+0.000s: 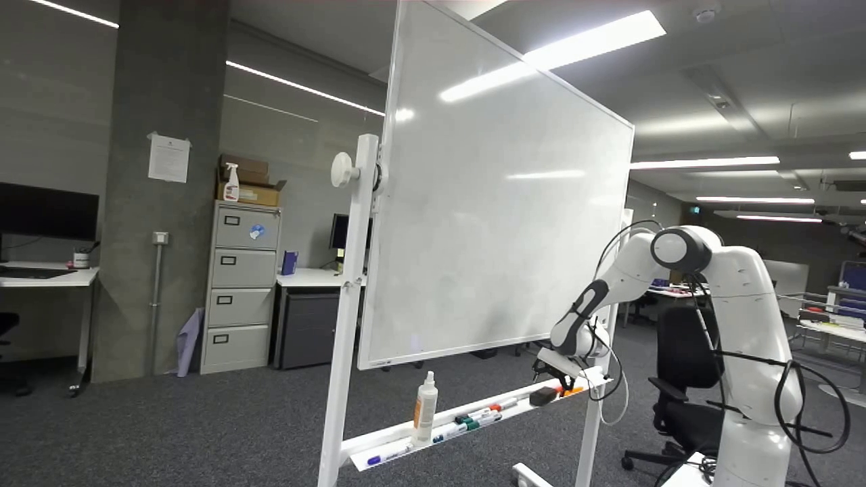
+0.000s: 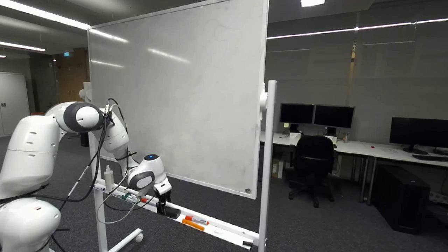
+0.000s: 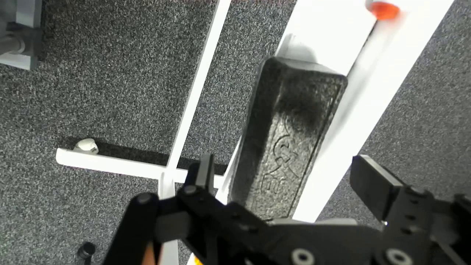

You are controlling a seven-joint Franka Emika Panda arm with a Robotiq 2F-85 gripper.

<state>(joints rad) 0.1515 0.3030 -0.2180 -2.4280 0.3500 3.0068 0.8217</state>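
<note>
Wrist view: the jaws of the end effector (image 3: 282, 171) were parted, with a black eraser (image 3: 289, 132), supported by the white tray (image 3: 331, 31), framed but unclasped between them. In an exterior view, a red-and-white marker (image 2: 197, 220) and an orange marker (image 2: 193, 224) were seen near the eraser, on the same tray.

Open room lay between the whiteboard (image 2: 182, 98) and the tray (image 2: 234, 238); gaps flanked the black eraser (image 3: 287, 141) inside the spread gripper (image 3: 283, 169), while a blurred red-tipped shape (image 3: 384, 11), probably a marker, obstructed the tray beyond.
</note>
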